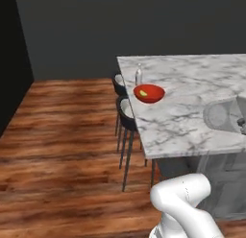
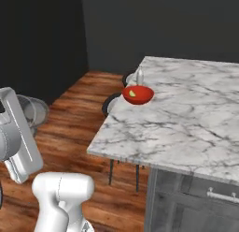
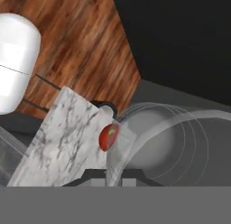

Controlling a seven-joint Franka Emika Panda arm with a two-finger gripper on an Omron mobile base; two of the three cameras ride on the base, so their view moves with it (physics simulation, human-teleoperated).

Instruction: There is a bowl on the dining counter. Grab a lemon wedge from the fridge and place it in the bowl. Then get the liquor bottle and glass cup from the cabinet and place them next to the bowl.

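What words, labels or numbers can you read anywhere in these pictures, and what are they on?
None can be read. The liquor bottle behind the bowl on the dining counter is too small and blurred to show any label text. Nothing else carries writing.

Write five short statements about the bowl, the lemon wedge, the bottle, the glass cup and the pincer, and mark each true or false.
1. The lemon wedge lies inside the red bowl. True.
2. The liquor bottle lies on its side on the wooden floor. False: it stands upright on the dining counter, just behind the bowl.
3. The glass cup stands on the counter beside the bowl. False: it is held in the pincer, off the counter.
4. The bowl sits near the counter's edge above the stools. True.
5. The pincer is wide open and empty. False: it is shut on the glass cup.
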